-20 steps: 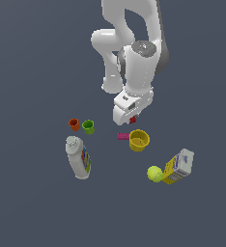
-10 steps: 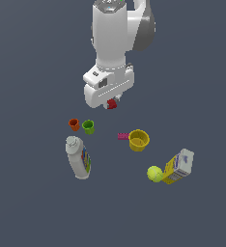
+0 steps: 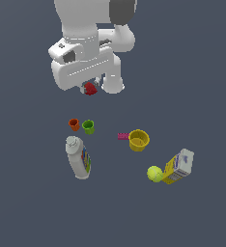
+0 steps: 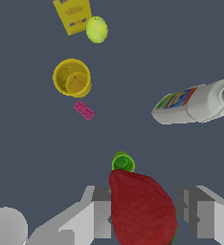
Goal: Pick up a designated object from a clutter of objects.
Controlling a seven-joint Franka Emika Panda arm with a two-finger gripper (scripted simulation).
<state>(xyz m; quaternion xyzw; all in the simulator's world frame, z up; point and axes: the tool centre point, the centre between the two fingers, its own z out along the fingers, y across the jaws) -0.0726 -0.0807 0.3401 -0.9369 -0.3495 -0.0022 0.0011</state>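
My gripper [image 3: 90, 88] is shut on the red strawberry [image 3: 90, 89] and holds it high above the floor, up and to the exterior view's left of the clutter. In the wrist view the strawberry [image 4: 141, 208] fills the space between the two grey fingers [image 4: 95, 215]; its green top is hidden. Far below lie the orange cup [image 3: 74, 124], the green cup [image 3: 88, 127], the white bottle [image 3: 78, 157], the pink block [image 3: 123, 136], the yellow cup [image 3: 138, 140], the yellow-green ball [image 3: 154, 173] and the yellow-blue carton [image 3: 178, 167].
The wrist view shows the green cup [image 4: 123, 163] just beyond the strawberry, the white bottle [image 4: 195, 103] standing upright, the pink block [image 4: 84, 110], the yellow cup [image 4: 72, 78], the ball [image 4: 96, 29] and the carton [image 4: 73, 15]. The floor is plain dark grey.
The arm has risen and moved toward the exterior view's left, carrying the strawberry away from beside the yellow cup. The other objects have not moved.
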